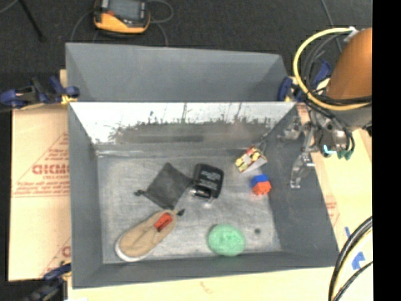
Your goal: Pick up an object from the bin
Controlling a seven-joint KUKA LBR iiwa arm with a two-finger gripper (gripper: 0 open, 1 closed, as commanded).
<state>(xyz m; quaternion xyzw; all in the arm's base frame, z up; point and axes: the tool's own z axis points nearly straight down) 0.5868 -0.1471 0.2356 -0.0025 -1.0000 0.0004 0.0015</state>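
- Risk: gripper (297,171) hangs over the right sloped wall of the bin (307,221); going straight down, it may hit the wall.
- Nearest obj.: blue-orange block (260,185), center-right of frame, with yellow-white toy (249,160) just above; may get bumped.
- Arm enters from upper right, wrist down; gripper width: cannot tell.

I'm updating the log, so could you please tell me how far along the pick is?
Done: nothing yet; the blue-and-orange block, green ball, black clip and grey cloth all lie on the bin floor. In hand: the gripper hangs by the bin's right wall, nearest the block, apart from it. Left: closing on a thing and lifting it out.
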